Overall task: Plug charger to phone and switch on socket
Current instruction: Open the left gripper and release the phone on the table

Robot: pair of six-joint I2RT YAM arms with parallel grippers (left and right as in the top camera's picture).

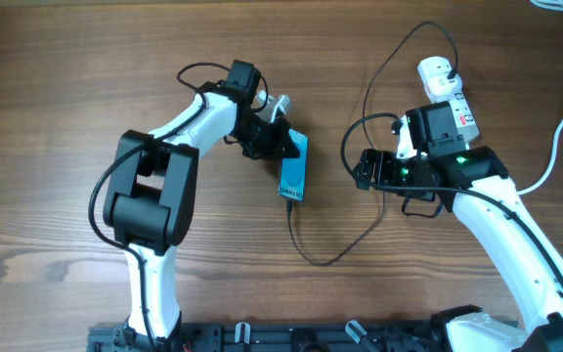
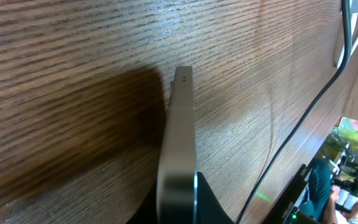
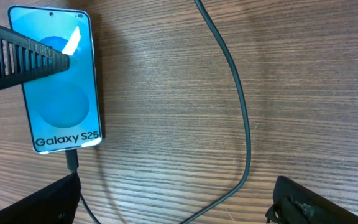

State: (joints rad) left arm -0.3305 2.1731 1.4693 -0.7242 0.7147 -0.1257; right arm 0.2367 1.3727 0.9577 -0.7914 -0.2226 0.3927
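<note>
The phone is held just above the wooden table with its cyan screen up; the right wrist view shows it with "Galaxy S25" text. My left gripper is shut on the phone's far end; the left wrist view shows the phone's grey edge between the fingers. The charger's black connector sits in the phone's near end. Its thin black cable loops over the table to the white plug in the socket. My right gripper is open and empty above the cable, right of the phone.
The socket's thick white cord runs along the right edge of the table. My right arm's wrist covers the near end of the socket. Bare wood lies to the left and at the front.
</note>
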